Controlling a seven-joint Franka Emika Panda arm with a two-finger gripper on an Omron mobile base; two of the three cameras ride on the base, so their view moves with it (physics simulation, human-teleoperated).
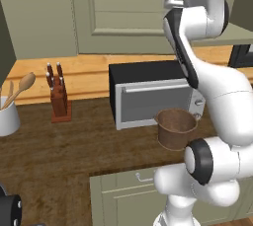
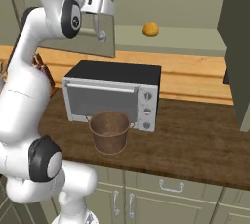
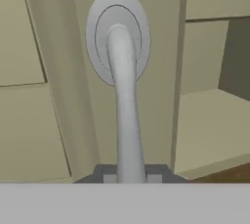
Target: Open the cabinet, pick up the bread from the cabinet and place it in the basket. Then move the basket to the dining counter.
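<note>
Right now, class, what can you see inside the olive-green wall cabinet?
A small round golden-brown bread roll sits on the shelf of the olive-green wall cabinet. The cabinet's half-open door covers the shelf's left part.

Camera layout, referenced to the microwave (image 1: 153, 94).

The left base view looks forward and down from behind the arm, left of the microwave, at medium range. The right base view looks forward and down from the right of the microwave, at similar range. Both share the microwave, the basket (image 2: 111, 131) in front of it, and the dark wood bench (image 2: 195, 145) beneath it. The hand view sits above the microwave, very close to the cabinet (image 3: 44, 71) door, looking along its grey handle (image 3: 124, 100).
</note>
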